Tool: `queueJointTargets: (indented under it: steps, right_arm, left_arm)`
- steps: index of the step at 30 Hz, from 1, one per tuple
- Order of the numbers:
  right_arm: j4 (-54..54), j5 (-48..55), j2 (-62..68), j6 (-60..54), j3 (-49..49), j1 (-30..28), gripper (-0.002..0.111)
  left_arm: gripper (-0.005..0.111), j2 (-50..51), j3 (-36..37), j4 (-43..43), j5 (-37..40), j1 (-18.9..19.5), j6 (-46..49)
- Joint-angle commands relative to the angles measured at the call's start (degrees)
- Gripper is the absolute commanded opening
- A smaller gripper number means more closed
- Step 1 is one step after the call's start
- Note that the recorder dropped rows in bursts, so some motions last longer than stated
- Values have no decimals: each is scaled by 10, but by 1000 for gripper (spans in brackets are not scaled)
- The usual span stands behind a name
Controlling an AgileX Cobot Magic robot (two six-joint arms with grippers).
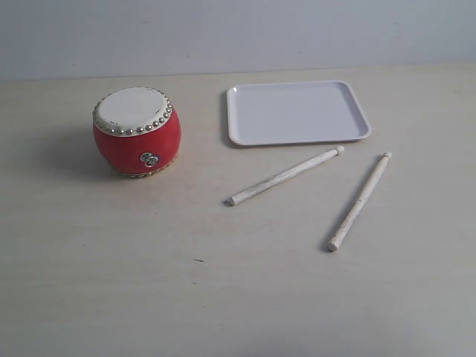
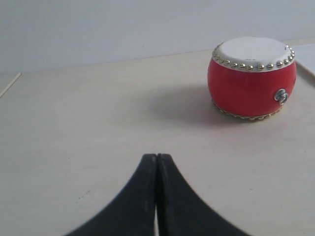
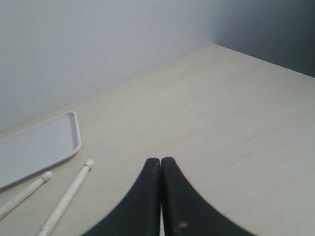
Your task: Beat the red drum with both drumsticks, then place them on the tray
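The red drum (image 1: 137,132) stands upright at the left of the table, cream skin up; the left wrist view has it as the red drum (image 2: 253,78). Two pale drumsticks lie flat on the table in front of the white tray (image 1: 297,112): one drumstick (image 1: 284,176) and a second drumstick (image 1: 360,201) to its right, knobs toward the tray. The right wrist view catches both drumsticks (image 3: 65,198) (image 3: 24,193) and a tray corner (image 3: 39,146). My left gripper (image 2: 156,157) is shut and holds nothing. My right gripper (image 3: 161,161) is shut too, and nothing is in it. Neither arm shows in the exterior view.
The pale wooden table (image 1: 223,297) runs back to a grey wall (image 1: 238,30). A table edge (image 2: 10,84) shows in the left wrist view, and a far table corner (image 3: 216,45) in the right wrist view.
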Motion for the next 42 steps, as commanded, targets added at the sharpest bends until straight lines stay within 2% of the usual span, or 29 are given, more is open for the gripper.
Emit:
queueJointTargets:
  steps: [1,7,9,12,14,16,19,21,26,30,36,40,41,42]
  right_arm:
    - [-4,-8,-4,-1,3,-1,0]
    - [-4,-8,-4,-1,3,-1,0]
    - [-4,-8,-4,-1,3,-1,0]
    - [-4,-8,-4,-1,3,-1,0]
    - [-4,-8,-4,-1,3,-1,0]
    - [-4,-8,-4,-1,3,-1,0]
    - [-4,-8,-4,-1,3,-1,0]
    - [-4,-8,-4,-1,3,-1,0]
    - [-4,-8,-4,-1,3,-1,0]
    - [-4,-8,-4,-1,3,-1,0]
    - [-4,-8,-4,-1,3,-1,0]
    - [-4,-8,-4,-1,3,-1,0]
    - [-4,-8,-4,-1,3,-1,0]
    - [-4,-8,-4,-1,3,-1,0]
  left_arm:
    - [0,-3,0,8,-9,3,1]
    - [0,-3,0,14,-9,3,1]
    - [0,-3,0,45,-9,3,1]
    - [0,-3,0,137,-12,3,1]
    - [0,-3,0,144,-33,3,-3]
    - [0,-3,0,118,-86,3,-28]
    - [0,-3,0,28,-175,3,-141]
    - [0,-3,0,-13,-222,3,-250]
    - [0,-3,0,-13,-289,3,-382]
    - [0,-3,0,-13,-303,3,-559]
    - [0,-3,0,-8,-315,3,-586]
    - [0,-3,0,-8,-328,3,-660]
    - [0,-3,0,-2,-329,3,-659]
    - [0,-3,-14,41,-320,3,-634]
